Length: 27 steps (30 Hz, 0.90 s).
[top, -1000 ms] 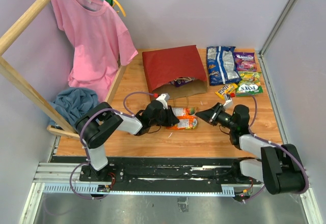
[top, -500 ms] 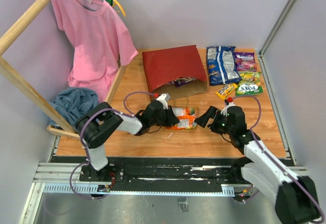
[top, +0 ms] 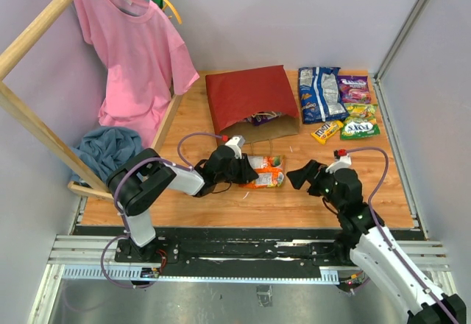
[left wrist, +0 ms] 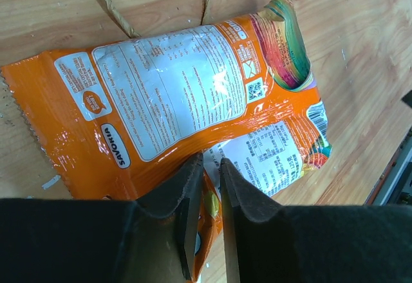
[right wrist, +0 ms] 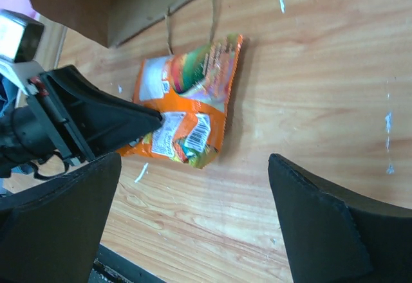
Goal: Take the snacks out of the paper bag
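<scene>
Left end effector (top: 248, 171) touches the orange packets (top: 269, 174)

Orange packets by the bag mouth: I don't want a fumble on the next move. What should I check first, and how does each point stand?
1. Grip: left gripper pinched shut on the edge of the orange packets: ok.
2. Whether that pinch has both packets or only one: cannot tell.
3. Free hand: right gripper open with nothing between its fingers: ok.
4. Clearance: the packets lie ahead of the right gripper, untouched by it: ok.
5. Emptying: paper bag cleared of snacks: not ok, a purple packet shows in its mouth.
</scene>
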Available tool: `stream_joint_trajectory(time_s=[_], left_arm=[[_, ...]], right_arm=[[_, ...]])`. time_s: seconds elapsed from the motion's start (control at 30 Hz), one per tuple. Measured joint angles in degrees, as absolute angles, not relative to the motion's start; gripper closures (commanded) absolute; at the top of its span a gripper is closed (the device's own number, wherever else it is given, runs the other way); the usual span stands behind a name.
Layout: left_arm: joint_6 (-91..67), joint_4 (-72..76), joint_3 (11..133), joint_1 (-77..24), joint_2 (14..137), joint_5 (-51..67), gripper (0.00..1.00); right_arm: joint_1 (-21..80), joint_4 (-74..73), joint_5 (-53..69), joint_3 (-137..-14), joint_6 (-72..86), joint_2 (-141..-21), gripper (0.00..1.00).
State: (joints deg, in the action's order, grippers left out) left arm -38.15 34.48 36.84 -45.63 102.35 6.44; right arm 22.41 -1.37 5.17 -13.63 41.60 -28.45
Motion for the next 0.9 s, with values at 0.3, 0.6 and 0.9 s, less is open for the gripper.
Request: stream_joint_trajectory(time_s=[0.3,0.6,0.9], left_arm=[[-37.7,34.4,36.8,-45.6,102.2,6.6,0.73],[-37.6,34.1,36.2,-45.6,101.5,6.5,0.73],[-37.5,34.1,36.0,-45.6,101.4,6.6,0.73]], right_arm=[[21.7,-0.8,6.6,-11.7,47.4,-36.8,0.02],[20.2,10.5,12.8,-4.5,50.2,-39.8,0.16],[18.0,23.6,14.3,-0.5,56.9,-44.2,0.26]])
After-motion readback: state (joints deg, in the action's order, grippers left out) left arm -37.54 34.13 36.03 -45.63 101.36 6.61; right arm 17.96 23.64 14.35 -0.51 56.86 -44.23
